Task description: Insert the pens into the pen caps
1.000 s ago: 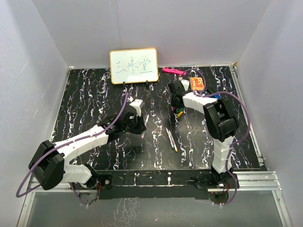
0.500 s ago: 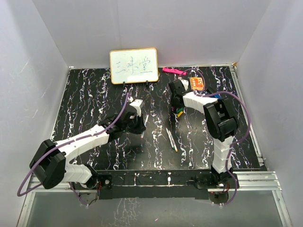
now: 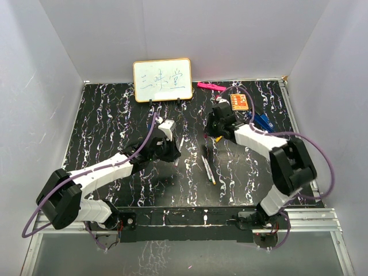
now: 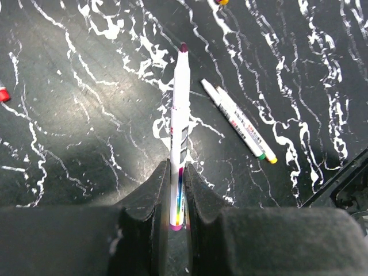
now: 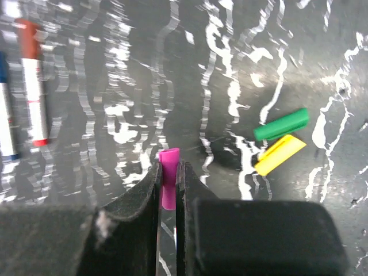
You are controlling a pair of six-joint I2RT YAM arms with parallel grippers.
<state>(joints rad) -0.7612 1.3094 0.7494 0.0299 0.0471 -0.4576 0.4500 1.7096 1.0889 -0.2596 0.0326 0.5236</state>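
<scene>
My left gripper (image 4: pixel 177 172) is shut on a white-barrelled pen (image 4: pixel 180 109) with a purple tip pointing away; it also shows in the top view (image 3: pixel 172 150). My right gripper (image 5: pixel 168 172) is shut on a purple cap (image 5: pixel 168 164), held above the table; in the top view it is right of centre (image 3: pixel 219 129). A green cap (image 5: pixel 282 124) and a yellow cap (image 5: pixel 280 154) lie side by side to its right. Two pens (image 4: pixel 238 121) with green and yellow ends lie together mid-table (image 3: pixel 207 168). A red-ended pen (image 5: pixel 33 80) and a blue one (image 5: pixel 4 115) lie on the left of the right wrist view.
A small whiteboard (image 3: pixel 162 80) stands at the back. A pink highlighter (image 3: pixel 210 86) lies by the back wall, an orange card (image 3: pixel 238 102) and a blue clip-like object (image 3: pixel 264 121) at the back right. White walls enclose the black marbled table (image 3: pixel 103 115).
My right arm has swung its elbow out and down to the right, and its gripper has shifted slightly nearer. My left gripper has edged right with the pen.
</scene>
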